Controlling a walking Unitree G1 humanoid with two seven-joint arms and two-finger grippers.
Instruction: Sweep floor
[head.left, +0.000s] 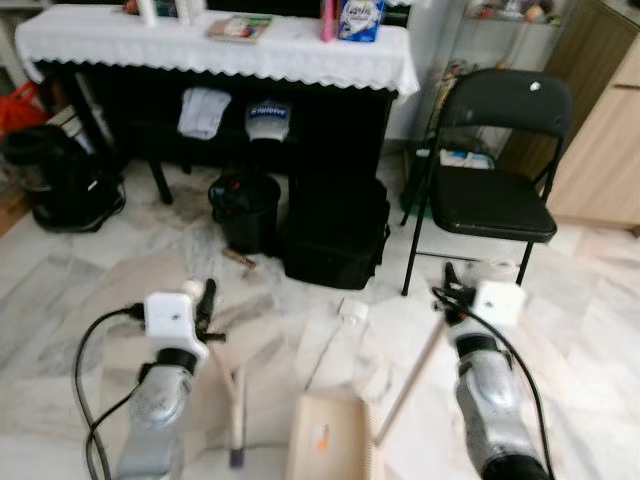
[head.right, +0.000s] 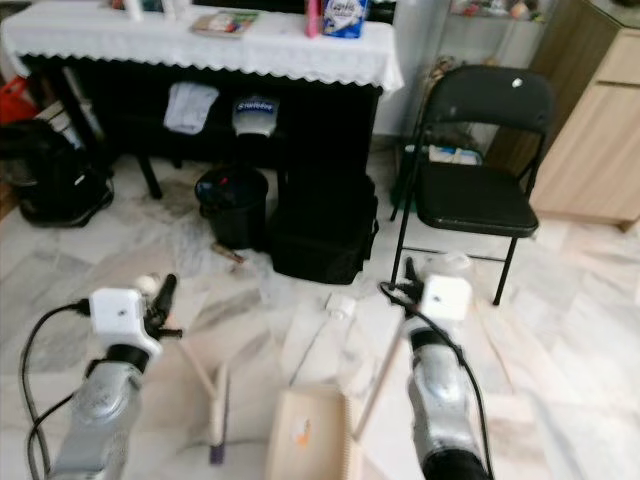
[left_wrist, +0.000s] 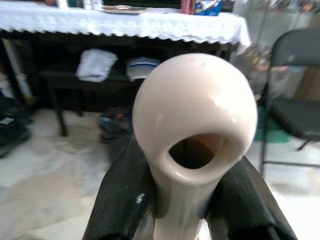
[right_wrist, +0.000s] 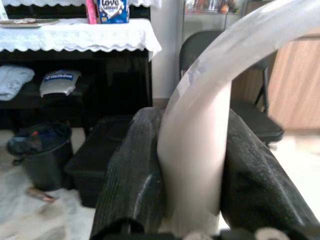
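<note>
1. My left gripper (left_wrist: 187, 200) is clamping its fingers (left_wrist: 125, 200) on the cream brush handle (left_wrist: 192, 135), the brush (head.left: 238, 420) reaching down to the marble floor (head.left: 90, 270).
2. My right gripper (right_wrist: 192, 200) is squeezing the dustpan handle (head.left: 415, 375); the cream dustpan (head.left: 325, 435) is resting on the floor between my arms.
3. Ahead, a black bin (head.left: 245, 205), black bag (head.left: 335, 230) and folding chair (head.left: 495, 170) are standing before the cloth-draped desk (head.left: 215, 50).

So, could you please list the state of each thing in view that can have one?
Left gripper: shut on broom handle.
Right gripper: shut on dustpan handle.
Broom: held tilted, purple bristle end at the floor.
Dustpan: on the floor between the arms, something small and orange inside.
Folding chair: unfolded, seat bare.
Black bucket: upright, open, things inside.
Black bag: upright, closed.
</note>
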